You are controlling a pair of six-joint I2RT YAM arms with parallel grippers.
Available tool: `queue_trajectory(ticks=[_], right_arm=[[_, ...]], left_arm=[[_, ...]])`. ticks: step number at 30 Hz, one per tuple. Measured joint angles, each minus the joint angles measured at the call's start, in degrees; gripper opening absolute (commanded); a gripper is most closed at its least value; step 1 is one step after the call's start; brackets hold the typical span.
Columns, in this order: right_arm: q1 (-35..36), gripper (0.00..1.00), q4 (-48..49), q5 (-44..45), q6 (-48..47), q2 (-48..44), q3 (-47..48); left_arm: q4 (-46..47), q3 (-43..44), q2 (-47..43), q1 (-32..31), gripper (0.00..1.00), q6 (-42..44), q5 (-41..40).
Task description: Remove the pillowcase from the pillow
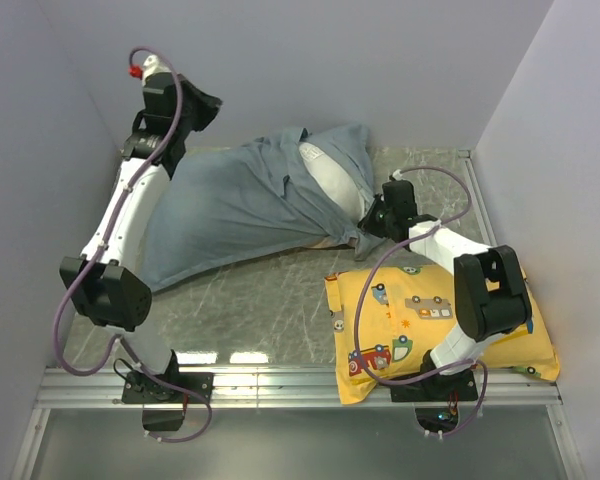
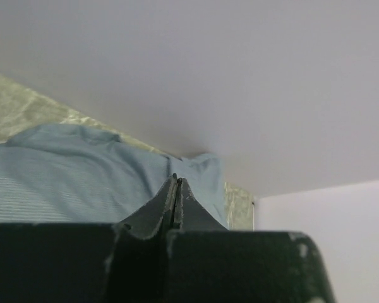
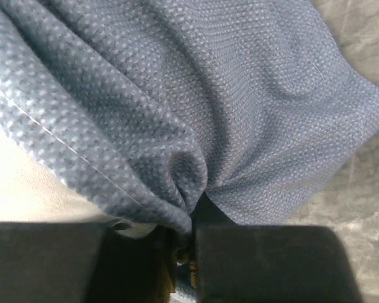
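The soft blue-grey fabric pillowcase [image 3: 252, 95] is pinched by the right gripper [image 3: 188, 222], beside the plump white pillow [image 3: 19, 183]; the left gripper [image 2: 177, 192] is pressed together, empty. Peeling seems in hand; a pull clear is needed.

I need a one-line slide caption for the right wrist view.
Right gripper pinching a fold of the blue pillowcase, white pillow showing at left.

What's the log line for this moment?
left gripper: shut, empty | right gripper: shut on pillowcase | pillow: partly exposed
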Motion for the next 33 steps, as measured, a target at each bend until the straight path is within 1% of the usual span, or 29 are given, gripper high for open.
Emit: queue_trajectory(ticks=[1, 2, 3, 4, 6, 7, 10, 12, 14, 18, 24, 29, 31, 32, 33], right_arm=[[0.00, 0.00, 0.07, -0.22, -0.13, 0.13, 0.09], [0.04, 0.00, 0.13, -0.72, -0.26, 0.37, 0.22], [0.17, 0.00, 0.11, -1.18, -0.26, 0.61, 0.44], [0.24, 0.00, 0.09, -1.60, -0.28, 1.05, 0.83], [0.61, 0.00, 0.28, -2.78, -0.35, 1.95, 1.57], [0.90, 0.00, 0.35, -3.41, -0.33, 2.32, 1.88], [1.95, 0.00, 0.52, -5.57, 0.00, 2.99, 2.91], [2.56, 0.00, 1.18, -7.82, 0.90, 3.39, 3.50], [3.08, 0.00, 2.32, -10.25, 1.95, 4.00, 4.09], [3.72, 0.00, 4.96, -14.08, 4.22, 5.35, 5.05], [3.87, 0.00, 7.21, -16.37, 6.75, 7.06, 5.05], [3.87, 0.00, 8.26, -17.07, 8.09, 7.93, 5.05], [3.87, 0.00, 8.17, -17.07, 8.22, 8.00, 5.05], [3.87, 0.01, 8.11, -16.94, 8.20, 8.00, 5.05], [3.87, 0.02, 7.93, -16.63, 8.17, 8.00, 5.05]], left_arm=[[-0.26, 1.27, 0.61, -1.20, 0.01, 0.74, 0.00], [-0.57, 2.84, 1.40, -2.56, 0.02, 1.77, -0.02], [-1.18, 4.37, 2.25, -4.04, 0.06, 2.91, -0.20], [-2.01, 6.08, 3.32, -5.88, 0.19, 4.02, -0.72], [-2.64, 7.98, 4.90, -10.27, 0.38, 6.56, -1.95], [-3.02, 8.02, 5.31, -12.61, 0.55, 7.54, -3.13], [-4.13, 7.72, 6.60, -19.47, 0.73, 10.36, -5.79], [-5.20, 7.58, 7.67, -24.24, 0.79, 12.20, -8.13], [-6.08, 7.63, 8.92, -27.69, 0.81, 13.77, -10.56], [-9.14, 9.66, 13.31, -31.56, 0.84, 16.63, -15.21], [-14.16, 12.24, 21.00, -32.92, 0.88, 19.61, -22.27], [-16.59, 12.28, 25.11, -32.89, 0.87, 21.90, -25.09], [-16.79, 12.33, 26.21, -33.03, 0.82, 22.60, -26.21], [-16.76, 12.28, 26.47, -33.11, 0.77, 22.77, -26.84], [-16.74, 12.09, 26.58, -33.22, 0.63, 23.10, -27.47]])
